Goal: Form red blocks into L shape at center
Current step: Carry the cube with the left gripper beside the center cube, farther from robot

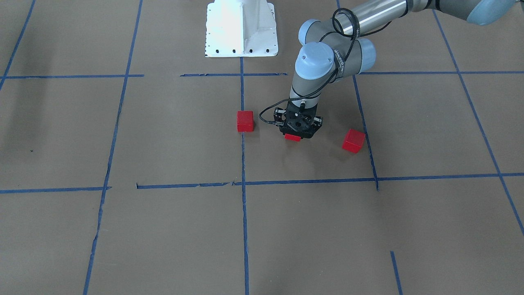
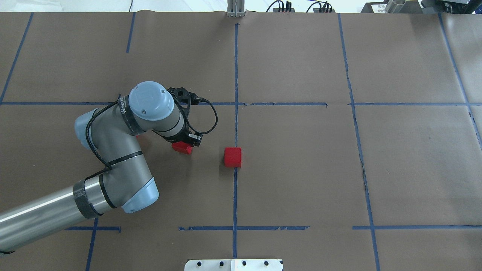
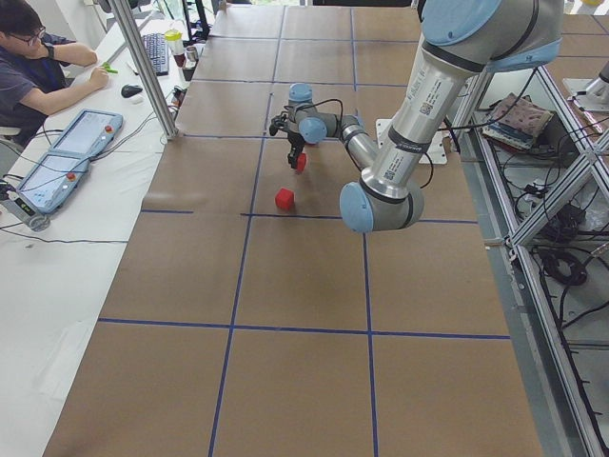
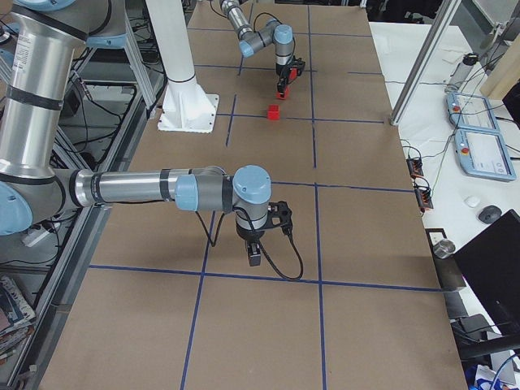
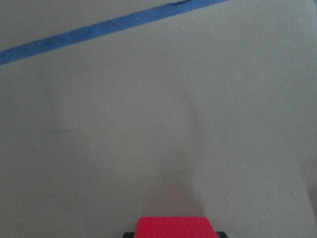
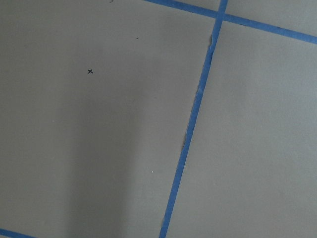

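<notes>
One red block (image 1: 245,121) sits on the brown paper at the middle blue tape line; it also shows in the overhead view (image 2: 232,157). My left gripper (image 1: 297,134) points down beside it, a short way off the line, and is shut on a second red block (image 1: 292,137), seen at the bottom edge of the left wrist view (image 5: 176,227) and in the overhead view (image 2: 182,147). A third red block (image 1: 353,140) lies tilted further out, near another tape line; in the overhead view my left arm hides it. My right gripper (image 4: 253,256) hangs over bare paper far from the blocks; I cannot tell if it is open.
The robot's white base (image 1: 241,28) stands at the table's robot-side edge on the middle line. Blue tape lines (image 2: 235,75) mark a grid on the paper. An operator (image 3: 38,67) sits at a side desk with pendants.
</notes>
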You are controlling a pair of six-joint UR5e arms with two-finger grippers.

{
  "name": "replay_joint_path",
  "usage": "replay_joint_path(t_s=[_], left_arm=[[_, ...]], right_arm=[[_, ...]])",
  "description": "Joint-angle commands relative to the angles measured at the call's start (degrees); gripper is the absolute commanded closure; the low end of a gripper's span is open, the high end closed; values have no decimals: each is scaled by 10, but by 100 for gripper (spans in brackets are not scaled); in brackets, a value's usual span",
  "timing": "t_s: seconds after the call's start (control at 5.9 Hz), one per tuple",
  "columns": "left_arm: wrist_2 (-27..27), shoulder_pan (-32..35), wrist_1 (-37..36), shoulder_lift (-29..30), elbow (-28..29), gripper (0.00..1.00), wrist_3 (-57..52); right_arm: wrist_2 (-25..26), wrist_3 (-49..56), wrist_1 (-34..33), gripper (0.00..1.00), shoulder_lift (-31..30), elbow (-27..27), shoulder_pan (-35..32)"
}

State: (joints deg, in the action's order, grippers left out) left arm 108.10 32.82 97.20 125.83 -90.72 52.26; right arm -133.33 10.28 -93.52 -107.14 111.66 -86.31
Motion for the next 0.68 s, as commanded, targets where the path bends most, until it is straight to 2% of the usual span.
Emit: replay_joint_path(t_s=[0.0,0.34,0.51], left_arm=[[1,16,-79,63,11,73,46],[1,14,-69,175,139,71,100],[1,8,-31,195,184,69,121]], right_arm=[[0,0,-1,0,0,0,0],[0,0,0,0,0,0,0],[0,0,0,0,0,0,0]])
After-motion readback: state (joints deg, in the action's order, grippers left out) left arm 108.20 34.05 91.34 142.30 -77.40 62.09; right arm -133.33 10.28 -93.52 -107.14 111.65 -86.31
